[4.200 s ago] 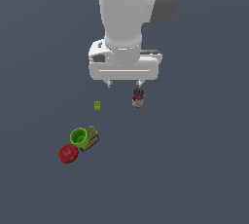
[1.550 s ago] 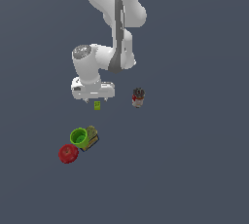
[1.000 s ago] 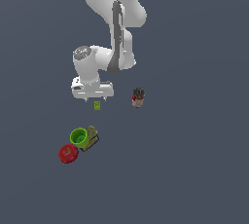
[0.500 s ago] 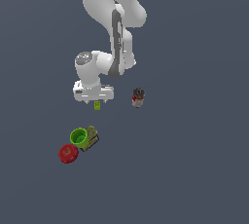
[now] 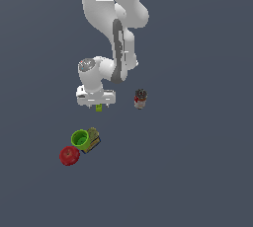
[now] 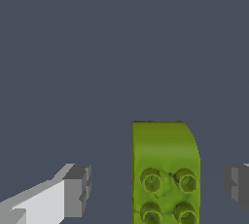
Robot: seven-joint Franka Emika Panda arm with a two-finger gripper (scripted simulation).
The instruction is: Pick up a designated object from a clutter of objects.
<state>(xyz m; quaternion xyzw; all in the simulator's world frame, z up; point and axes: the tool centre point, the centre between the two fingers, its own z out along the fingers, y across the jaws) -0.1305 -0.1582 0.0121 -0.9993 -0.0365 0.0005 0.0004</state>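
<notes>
The tiny lime-green brick [image 6: 164,169] with round studs on top lies on the dark floor between my two fingers [image 6: 77,190]. The jaws stand apart on either side of it, with a gap on each side. In the exterior view the brick [image 5: 99,107] peeks out just under my gripper [image 5: 97,104], which is low over it and open. The rest of the clutter sits apart: a red apple [image 5: 69,155], a bright green cup [image 5: 79,138], a brownish-olive box [image 5: 93,138] and a small dark-topped container [image 5: 140,98].
The apple, cup and box are bunched together toward the exterior view's lower left of the brick. The small container stands to the exterior view's right of my gripper. My white arm [image 5: 114,33] rises above the gripper.
My arm has swung from above the container over to the brick and come down over it; over the last second the gripper has sunk a little lower. The objects have not moved.
</notes>
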